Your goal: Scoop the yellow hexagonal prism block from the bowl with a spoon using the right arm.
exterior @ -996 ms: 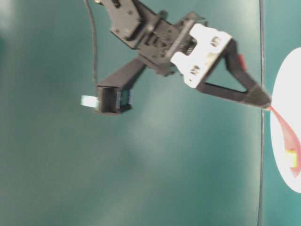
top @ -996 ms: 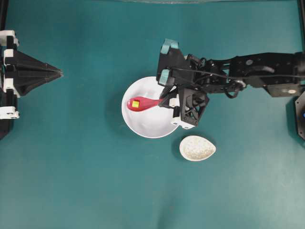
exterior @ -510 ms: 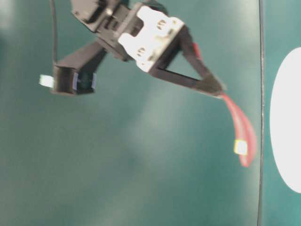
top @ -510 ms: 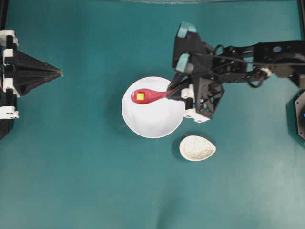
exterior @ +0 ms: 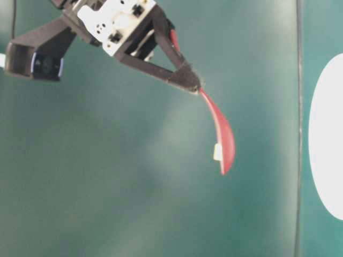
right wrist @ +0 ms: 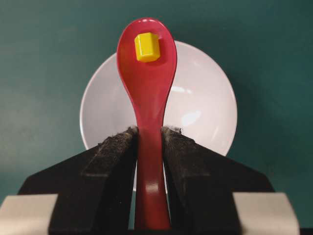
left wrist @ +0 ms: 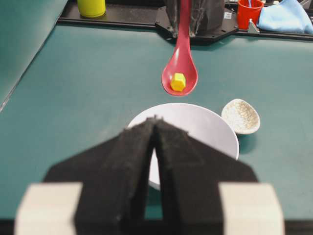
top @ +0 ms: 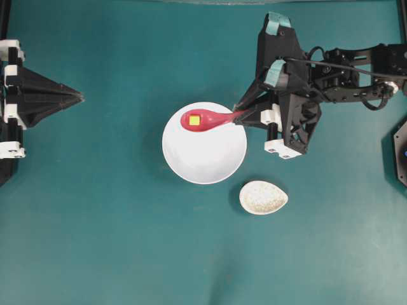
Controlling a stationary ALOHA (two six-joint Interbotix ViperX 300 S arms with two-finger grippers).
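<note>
Above the white bowl (top: 204, 152), near its far rim as the overhead view shows it, the spoon (top: 206, 119) is held by its handle between the pads of the right hand (top: 245, 116), which is clamped narrowly on it. The yellow hexagonal prism block (top: 194, 120) is seen lying in the scoop, toward its front end; in the right wrist view it sits close to the tip, and in the table-level view the spoon is shown clear of the bowl, in the air. The scoop itself can therefore be judged as done, with only a steady carry left. The main risk is judged to be the block sliding out: it is tiny, loose in a glossy scoop, and set near the shallow front lip, so any dip of the tip or a jerk of the arm could tip it back into the bowl or onto the teal counter (top: 114, 241). A second risk is that the smooth handle could twist between the pads, since only a short length is gripped. The speckled spoon rest (top: 263, 197) lies just beside the bowl, apart from the spoon. The left hand (left wrist: 152, 169) is seen pressed together, holding nothing, well apart from the bowl.
</note>
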